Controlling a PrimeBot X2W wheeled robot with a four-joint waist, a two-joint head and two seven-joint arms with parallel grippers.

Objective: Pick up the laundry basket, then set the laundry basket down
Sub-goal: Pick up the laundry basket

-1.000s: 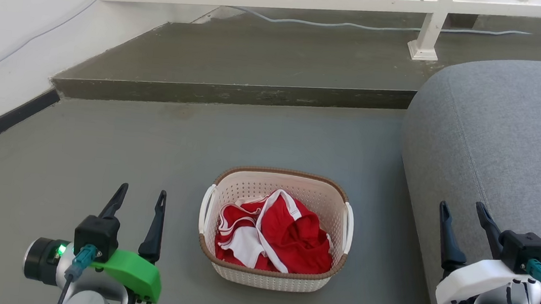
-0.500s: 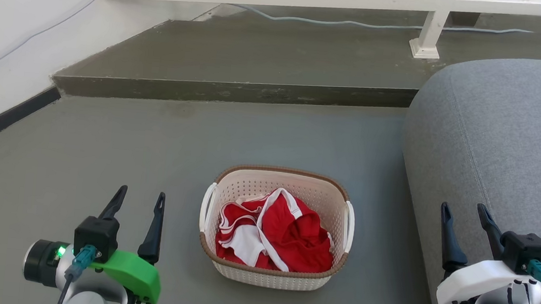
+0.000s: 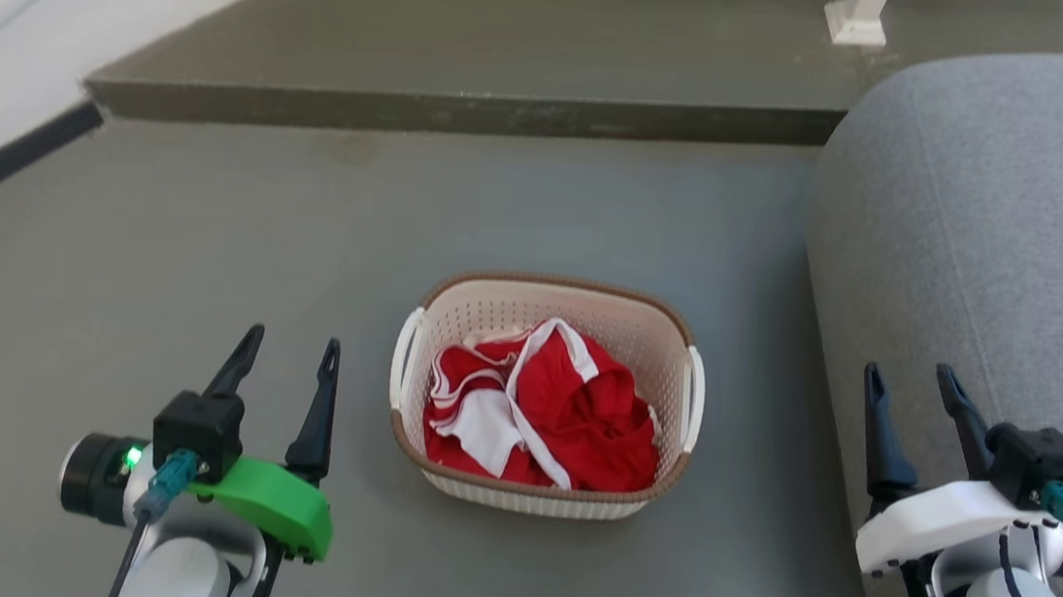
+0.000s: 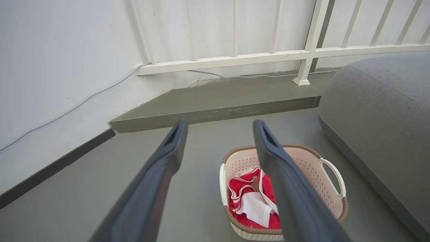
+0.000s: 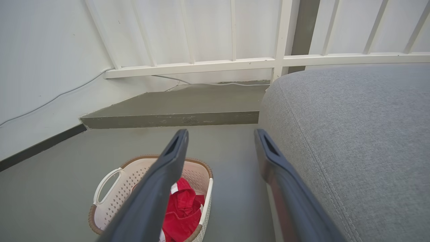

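**A:** Head view first. Where is the basket?

**B:** The basket sits on the floor, between the two arms and apart from both. The left gripper hangs beside it with its fingers spread and nothing in them. The right gripper is just as loose and empty, over the edge of the sofa.

**A:** How will it handle?

**B:** Light, I'd judge. It is thin perforated plastic with red clothes loosely heaped inside. It looks stiff enough to keep its shape, though the walls may flex. I'd take it by the handles, one on each side. The rim band looks smooth and could slip.

**A:** And the left wrist view?

**B:** The basket lies low and to the right, partly behind one finger. The floor is bare, grey and flat, and looks hard. Beyond it are a raised step, a white railing, and a wall with a cable running along it.

**A:** Right wrist view?

**B:** The basket is at the lower left, behind a finger. The sofa rises close on the right, so that side looks tight for reaching in.
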